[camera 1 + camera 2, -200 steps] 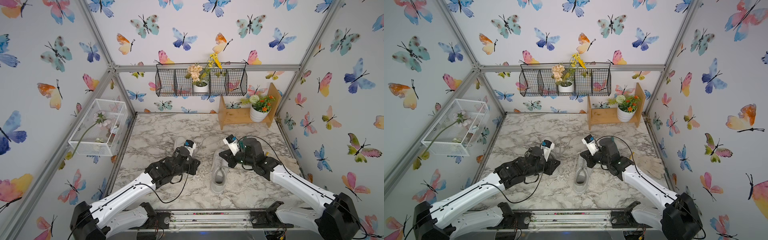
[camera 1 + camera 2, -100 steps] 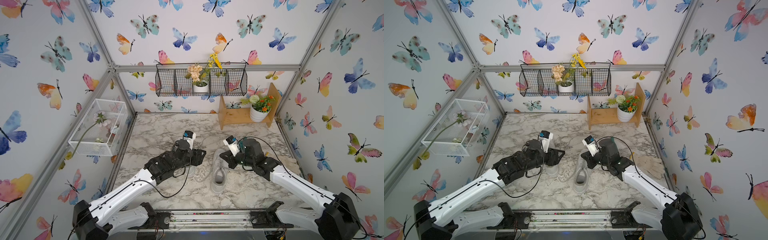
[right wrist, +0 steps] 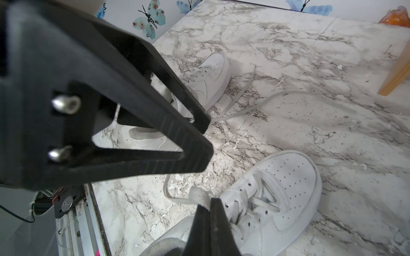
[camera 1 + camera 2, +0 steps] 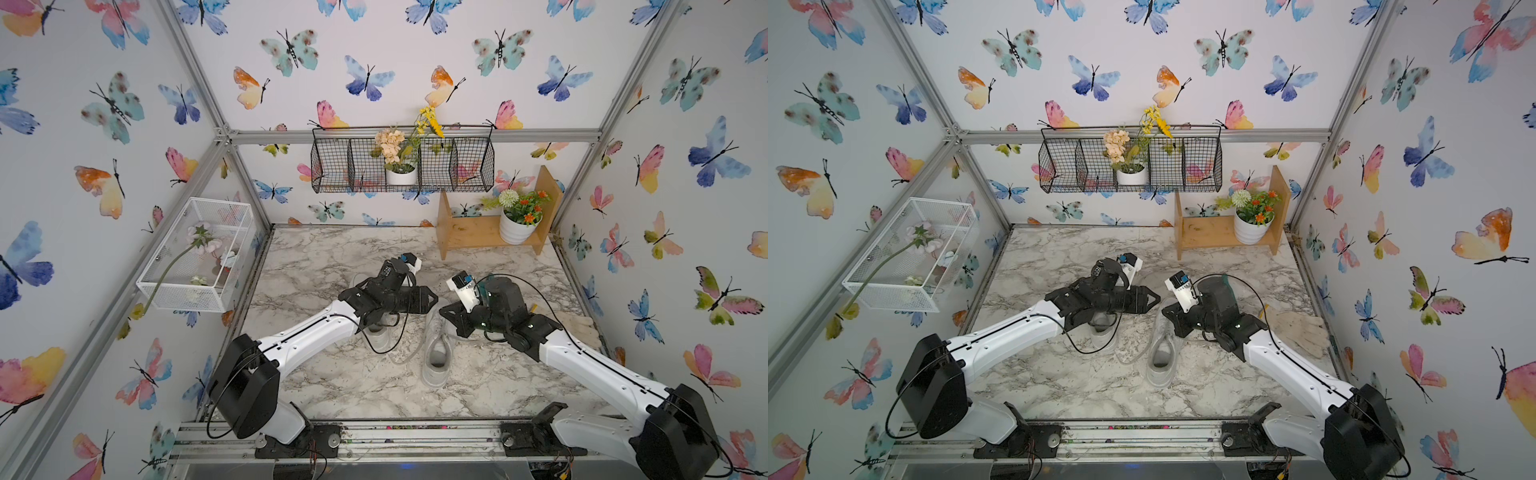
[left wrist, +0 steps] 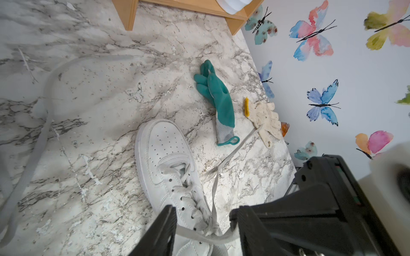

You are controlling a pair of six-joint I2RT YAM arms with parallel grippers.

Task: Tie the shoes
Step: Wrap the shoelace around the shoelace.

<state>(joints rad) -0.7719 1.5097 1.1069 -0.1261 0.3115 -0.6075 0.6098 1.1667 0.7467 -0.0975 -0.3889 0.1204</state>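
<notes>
Two white shoes lie on the marble table. One [image 4: 436,353] [image 3: 277,199] lies in the middle; the other [image 4: 377,337] [image 3: 213,75] is mostly hidden under my left arm. My left gripper [image 4: 433,298] [image 5: 203,221] hovers over the middle shoe's [image 5: 164,159] laced part. Its jaws are open, and a flat white lace [image 5: 208,238] runs across the gap between them. My right gripper [image 4: 444,311] [image 3: 210,206] faces it closely and is shut on a lace end [image 3: 199,195] just above the same shoe's eyelets. Another loose lace [image 3: 266,99] trails over the table.
A teal glove [image 5: 218,99] and a cream glove [image 5: 266,119] [image 4: 1300,332] lie near the right wall. A wooden shelf [image 4: 478,239] with a potted plant [image 4: 517,226] stands at the back right. A white wire basket [image 4: 195,253] hangs on the left wall.
My left arm has swung right, away from the left shoe, to the middle shoe beside the right gripper. Its jaws now straddle a lace. The right gripper has kept its grip and barely moved.
</notes>
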